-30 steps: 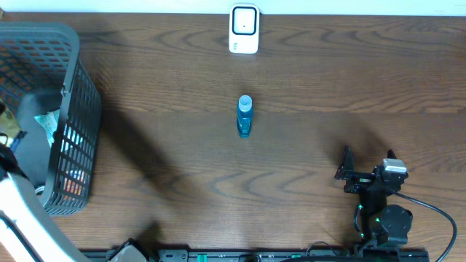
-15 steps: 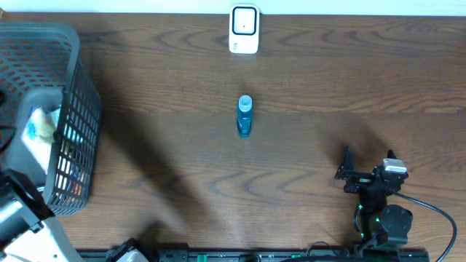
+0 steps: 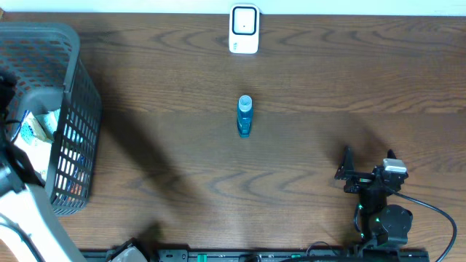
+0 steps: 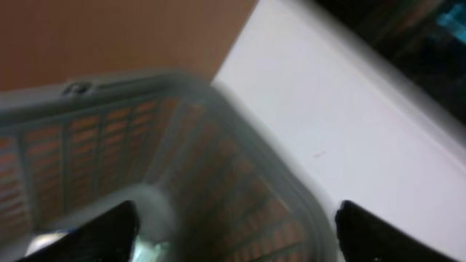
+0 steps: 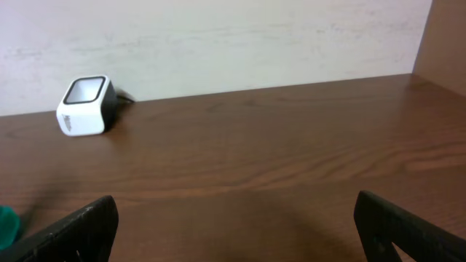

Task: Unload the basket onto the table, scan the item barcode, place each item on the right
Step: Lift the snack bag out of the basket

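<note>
Left gripper [image 4: 233,236] has shifted over the basket [image 3: 79,109] and sprung wide, empty; right gripper [image 5: 237,233] gapes empty too. Bottle [image 3: 245,116] lies mid-table, well short of the scanner [image 3: 244,29], so scanning it looks still undone.

Left arm [image 3: 29,211] swung over basket [image 3: 73,87] at table's [image 3: 291,182] left edge. Left gripper [image 4: 233,236] jaws, shut earlier, now spread wide. Light packet [image 3: 33,127] inside basket shifted slightly leftward.

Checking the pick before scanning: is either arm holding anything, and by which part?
Nothing is held. The left gripper, over the basket, has jaws apart with nothing between; the right gripper is open and empty.
</note>
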Controlling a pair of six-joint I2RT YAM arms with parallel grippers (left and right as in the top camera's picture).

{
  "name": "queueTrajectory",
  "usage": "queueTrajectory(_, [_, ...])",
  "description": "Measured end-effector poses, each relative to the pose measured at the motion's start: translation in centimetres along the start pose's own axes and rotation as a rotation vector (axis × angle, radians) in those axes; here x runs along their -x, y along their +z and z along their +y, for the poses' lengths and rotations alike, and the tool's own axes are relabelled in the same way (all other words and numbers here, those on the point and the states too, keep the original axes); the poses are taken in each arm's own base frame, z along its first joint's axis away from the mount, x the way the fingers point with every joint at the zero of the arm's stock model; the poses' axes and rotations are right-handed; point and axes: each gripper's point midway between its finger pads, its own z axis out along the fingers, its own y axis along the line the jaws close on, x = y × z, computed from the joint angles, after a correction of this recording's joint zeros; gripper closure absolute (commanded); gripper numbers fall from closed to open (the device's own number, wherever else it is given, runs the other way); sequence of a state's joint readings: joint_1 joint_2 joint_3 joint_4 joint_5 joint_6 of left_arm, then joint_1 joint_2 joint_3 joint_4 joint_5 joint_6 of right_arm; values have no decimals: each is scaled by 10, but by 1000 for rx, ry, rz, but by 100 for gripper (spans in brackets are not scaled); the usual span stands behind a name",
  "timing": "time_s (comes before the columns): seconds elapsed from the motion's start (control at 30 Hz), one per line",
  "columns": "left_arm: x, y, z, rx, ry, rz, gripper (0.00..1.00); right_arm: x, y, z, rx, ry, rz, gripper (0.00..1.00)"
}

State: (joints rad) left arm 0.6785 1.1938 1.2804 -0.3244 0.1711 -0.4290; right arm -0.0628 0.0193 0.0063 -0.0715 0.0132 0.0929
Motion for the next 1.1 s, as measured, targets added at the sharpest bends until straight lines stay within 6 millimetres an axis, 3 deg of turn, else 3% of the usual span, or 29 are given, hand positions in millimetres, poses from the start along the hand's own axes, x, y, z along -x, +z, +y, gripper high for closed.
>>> queueTrajectory(0.17, [-56, 51, 52, 163, 29, 210, 2, 0, 0, 0, 0, 0, -1, 1])
queueTrajectory(0.33, [-111, 84, 102, 321, 40, 390, 2, 0, 0, 0, 0, 0, 0, 1])
queueTrajectory(0.5, [-152, 95, 137, 443, 51, 518, 2, 0, 0, 0, 0, 0, 0, 1])
queueTrajectory(0.8, [-216, 98, 174, 549, 43, 737, 0, 0, 0, 0, 0, 0, 0, 1])
queueTrajectory(0.83, [-224, 98, 176, 552, 38, 764, 6, 0, 0, 0, 0, 0, 0, 1])
queueTrajectory(0.87, [-230, 98, 179, 557, 35, 784, 18, 0, 0, 0, 0, 0, 0, 1])
queueTrajectory(0.97, [-242, 97, 187, 576, 35, 831, 60, 0, 0, 0, 0, 0, 0, 1])
queueTrajectory(1.1, [-234, 99, 187, 575, 40, 823, 91, 0, 0, 0, 0, 0, 0, 1])
